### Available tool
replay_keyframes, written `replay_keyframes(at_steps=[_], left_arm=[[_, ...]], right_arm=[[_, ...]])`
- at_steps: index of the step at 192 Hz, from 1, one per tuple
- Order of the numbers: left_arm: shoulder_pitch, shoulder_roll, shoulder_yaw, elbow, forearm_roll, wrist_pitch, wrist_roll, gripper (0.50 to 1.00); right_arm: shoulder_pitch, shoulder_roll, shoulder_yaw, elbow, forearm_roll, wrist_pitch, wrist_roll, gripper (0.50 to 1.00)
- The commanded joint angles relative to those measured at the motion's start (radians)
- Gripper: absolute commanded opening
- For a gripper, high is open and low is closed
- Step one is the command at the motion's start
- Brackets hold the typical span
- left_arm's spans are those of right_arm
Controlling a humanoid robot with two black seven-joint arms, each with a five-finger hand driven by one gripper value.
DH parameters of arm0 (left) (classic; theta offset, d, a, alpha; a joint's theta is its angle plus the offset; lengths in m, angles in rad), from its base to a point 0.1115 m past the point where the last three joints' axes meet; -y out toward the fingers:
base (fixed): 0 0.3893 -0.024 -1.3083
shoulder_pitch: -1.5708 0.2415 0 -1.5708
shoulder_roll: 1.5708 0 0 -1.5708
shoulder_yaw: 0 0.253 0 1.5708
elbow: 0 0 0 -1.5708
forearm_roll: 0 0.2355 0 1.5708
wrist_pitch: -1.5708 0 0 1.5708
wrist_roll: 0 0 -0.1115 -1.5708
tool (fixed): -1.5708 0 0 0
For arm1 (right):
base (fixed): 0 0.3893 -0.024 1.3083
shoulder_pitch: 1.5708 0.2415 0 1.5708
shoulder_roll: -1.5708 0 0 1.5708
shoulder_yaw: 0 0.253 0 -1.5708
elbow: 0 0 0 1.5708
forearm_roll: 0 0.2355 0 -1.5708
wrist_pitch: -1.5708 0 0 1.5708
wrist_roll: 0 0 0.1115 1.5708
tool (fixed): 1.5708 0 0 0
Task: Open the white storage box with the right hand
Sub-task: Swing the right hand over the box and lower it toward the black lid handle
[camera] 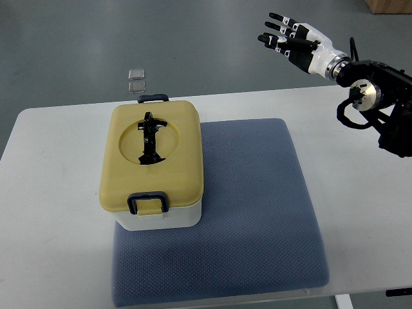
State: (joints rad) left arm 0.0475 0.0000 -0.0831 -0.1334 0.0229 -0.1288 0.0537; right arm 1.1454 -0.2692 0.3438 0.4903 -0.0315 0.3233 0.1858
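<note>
Before me lies the white rounded-corner table (58,129), and it carries everything else. On it is a square blue-grey textured fabric mat (257,212), spread flat and reaching close to the table's near edge.

On the mat's left part stands the white plastic storage box (161,215), its far end reaching past the mat's far edge. Its mustard-yellow plastic lid (177,161) is on, covering the whole top, so only a strip of the white body shows along the near side. A round hollow is sunk in the middle of the lid, and in it lies a black folding handle (150,138), folded down flat. A dark blue clasp (148,203) sits at the lid's near edge and a second dark blue clasp (152,98) at the far edge.

My right hand (288,35), white with black fingertips, hangs above the floor past the table's far right corner, well apart from the box. Its fingers (278,26) are stretched out straight and slightly spread, pointing left, gripping nothing.

On the grey floor beyond the table lie two small clear square pieces (136,80), one just beside the other.
</note>
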Motion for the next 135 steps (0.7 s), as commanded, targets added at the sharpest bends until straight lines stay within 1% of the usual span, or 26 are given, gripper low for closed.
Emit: replay_keyframes(at_steps=[1, 19, 27, 50, 85, 106, 124, 135], left_arm=[[0.0, 0.0, 0.0, 0.0, 0.0, 0.0, 0.0, 1.0], [0.0, 0.0, 0.0, 0.0, 0.0, 0.0, 0.0, 1.0], [0.0, 0.0, 0.0, 0.0, 0.0, 0.0, 0.0, 1.0], [0.0, 0.0, 0.0, 0.0, 0.0, 0.0, 0.0, 1.0], [0.0, 0.0, 0.0, 0.0, 0.0, 0.0, 0.0, 1.0], [0.0, 0.0, 0.0, 0.0, 0.0, 0.0, 0.0, 1.0], [0.0, 0.0, 0.0, 0.0, 0.0, 0.0, 0.0, 1.0], [0.0, 0.0, 0.0, 0.0, 0.0, 0.0, 0.0, 1.0]], right_arm=[[0.031, 0.007, -0.003, 0.002, -0.094, 0.008, 0.001, 0.934], [0.057, 0.008, -0.002, 0.025, -0.261, 0.029, 0.011, 0.934], [0.066, 0.005, -0.002, 0.045, -0.346, 0.026, 0.031, 0.934], [0.092, 0.01, -0.002, 0.074, -0.582, 0.019, 0.113, 0.934], [0.145, 0.016, -0.002, 0.183, -0.893, 0.017, 0.164, 0.932], [0.183, 0.065, -0.003, 0.251, -1.108, 0.017, 0.181, 0.932], [0.212, 0.11, -0.022, 0.271, -1.257, 0.017, 0.201, 0.932], [0.24, 0.133, -0.055, 0.274, -1.32, 0.01, 0.225, 0.932]])
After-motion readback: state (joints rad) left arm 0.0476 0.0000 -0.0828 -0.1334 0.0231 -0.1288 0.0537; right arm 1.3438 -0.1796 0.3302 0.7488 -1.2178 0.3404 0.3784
